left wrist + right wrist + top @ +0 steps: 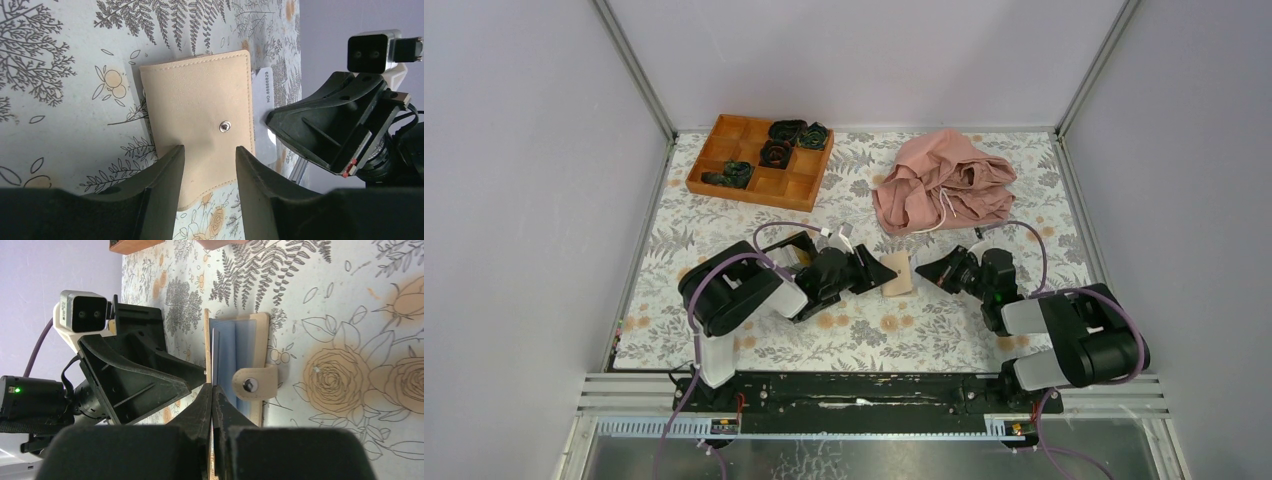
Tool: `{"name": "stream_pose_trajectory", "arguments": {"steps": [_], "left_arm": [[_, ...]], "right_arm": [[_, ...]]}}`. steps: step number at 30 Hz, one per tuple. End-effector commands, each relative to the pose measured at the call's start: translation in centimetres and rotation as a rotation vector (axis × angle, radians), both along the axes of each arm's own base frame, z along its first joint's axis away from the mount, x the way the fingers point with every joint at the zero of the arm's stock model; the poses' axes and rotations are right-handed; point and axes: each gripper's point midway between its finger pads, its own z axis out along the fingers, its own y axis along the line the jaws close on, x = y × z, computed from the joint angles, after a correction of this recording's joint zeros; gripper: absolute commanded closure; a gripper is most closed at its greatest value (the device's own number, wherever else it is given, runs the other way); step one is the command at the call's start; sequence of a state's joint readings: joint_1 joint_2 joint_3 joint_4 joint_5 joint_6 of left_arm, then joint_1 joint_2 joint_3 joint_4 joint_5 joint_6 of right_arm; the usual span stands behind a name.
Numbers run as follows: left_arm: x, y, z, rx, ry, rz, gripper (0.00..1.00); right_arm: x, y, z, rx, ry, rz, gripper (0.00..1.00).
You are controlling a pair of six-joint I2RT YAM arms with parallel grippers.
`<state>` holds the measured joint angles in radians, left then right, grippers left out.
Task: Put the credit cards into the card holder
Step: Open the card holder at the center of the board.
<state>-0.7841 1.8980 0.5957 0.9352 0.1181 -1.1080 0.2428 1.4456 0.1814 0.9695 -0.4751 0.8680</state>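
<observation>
The card holder [197,105] lies open at the near middle of the desk [664,250], caught between the two pincers. The left pincer [209,150] is half spread, its tips against the tan outer face of the raised flap, propping it rather than pinching anything. The right pincer [212,390], reaching in from the right, is pressed together, its tips at the mouth of the grey-blue slots. A pale credit card [264,90] (printed with a number) shows just past the holder's right edge, close by those tips, though I cannot tell whether they pinch it. By my reading this card is partway in and not yet seated, so pushing it home is left to do. No other loose cards are visible. Farther off, a wooden tray [749,193] sits far left and a pink cloth [944,185] far right.
</observation>
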Motion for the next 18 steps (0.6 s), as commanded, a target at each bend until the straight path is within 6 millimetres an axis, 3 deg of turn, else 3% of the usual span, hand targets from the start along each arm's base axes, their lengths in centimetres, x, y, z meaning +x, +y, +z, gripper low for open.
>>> {"name": "stream_pose_trajectory", "arguments": {"steps": [1,18], "left_arm": [[-1.2,1.2,-2.0,0.066,0.052,-0.015,0.5],[-1.4,3.3,-0.6,0.075,0.02,0.013,0.49]], "right_arm": [[0.7,1.2,2.4,-0.004,-0.07,0.032,1.0],[0.7,5.4,2.1,-0.188,-0.107,0.111,1.0]]}}
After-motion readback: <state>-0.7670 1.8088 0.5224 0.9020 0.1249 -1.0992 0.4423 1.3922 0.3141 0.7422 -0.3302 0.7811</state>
